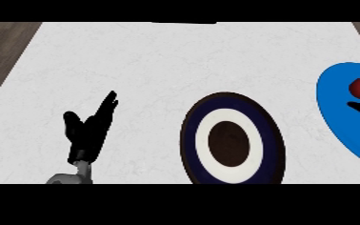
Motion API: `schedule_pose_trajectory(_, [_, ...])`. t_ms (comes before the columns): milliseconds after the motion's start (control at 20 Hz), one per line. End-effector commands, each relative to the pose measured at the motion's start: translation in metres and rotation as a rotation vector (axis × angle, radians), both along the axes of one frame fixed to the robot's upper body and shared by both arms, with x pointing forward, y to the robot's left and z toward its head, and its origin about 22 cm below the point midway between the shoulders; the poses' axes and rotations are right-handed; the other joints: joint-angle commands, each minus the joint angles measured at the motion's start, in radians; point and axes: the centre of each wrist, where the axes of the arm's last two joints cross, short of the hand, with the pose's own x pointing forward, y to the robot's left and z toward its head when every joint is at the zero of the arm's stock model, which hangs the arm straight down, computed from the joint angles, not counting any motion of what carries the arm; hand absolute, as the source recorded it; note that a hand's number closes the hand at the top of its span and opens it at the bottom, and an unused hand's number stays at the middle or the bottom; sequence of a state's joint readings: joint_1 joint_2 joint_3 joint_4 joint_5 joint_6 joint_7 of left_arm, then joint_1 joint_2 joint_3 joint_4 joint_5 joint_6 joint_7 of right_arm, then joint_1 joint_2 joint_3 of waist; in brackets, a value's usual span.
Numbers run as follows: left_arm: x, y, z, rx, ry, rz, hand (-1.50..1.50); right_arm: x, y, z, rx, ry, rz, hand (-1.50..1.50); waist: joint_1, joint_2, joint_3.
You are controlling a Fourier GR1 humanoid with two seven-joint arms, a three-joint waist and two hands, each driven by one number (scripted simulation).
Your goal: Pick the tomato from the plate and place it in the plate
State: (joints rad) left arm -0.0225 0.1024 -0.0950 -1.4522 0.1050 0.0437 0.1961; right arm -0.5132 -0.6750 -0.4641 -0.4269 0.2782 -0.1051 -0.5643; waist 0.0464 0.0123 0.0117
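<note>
At the lower left of your view, the left hand [90, 129] stands on the white bench [155, 66], fingers straight and pointing up, thumb spread, holding nothing. Toward the right from it you see a plate with dark blue and white rings and a dark centre [232, 143], and beyond that, at the right edge, a bright blue plate [336, 105]. On that blue plate sits the red tomato [354, 87], cut off by the edge, with a black shape just below it that you cannot identify.

I see the blue plate [336, 106] cut by the right edge. The tomato [355, 86] shows only as a red sliver there. A black shape just below it: cannot tell what. The ringed plate [271, 138] loses its lower rim.
</note>
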Motion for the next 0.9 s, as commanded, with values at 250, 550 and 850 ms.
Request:
schedule_pose_trajectory(250, [-0.008, 0.008, -0.008, 0.004, 0.064, 0.009, 0.00, -0.016, -0.034, 0.018, 0.251, -0.261, -0.024, -1.50, -0.014, 0.002, -0.006])
schedule_pose_trajectory(550, [-0.011, 0.008, -0.015, 0.000, 0.069, 0.020, 0.00, -0.058, -0.066, 0.020, 0.377, -0.245, 0.040, -1.50, -0.024, 0.001, -0.006])
schedule_pose_trajectory(850, [-0.016, 0.015, -0.014, -0.004, 0.078, 0.022, 0.00, -0.113, -0.092, 0.015, 0.418, -0.155, 0.195, -1.50, -0.035, -0.004, -0.007])
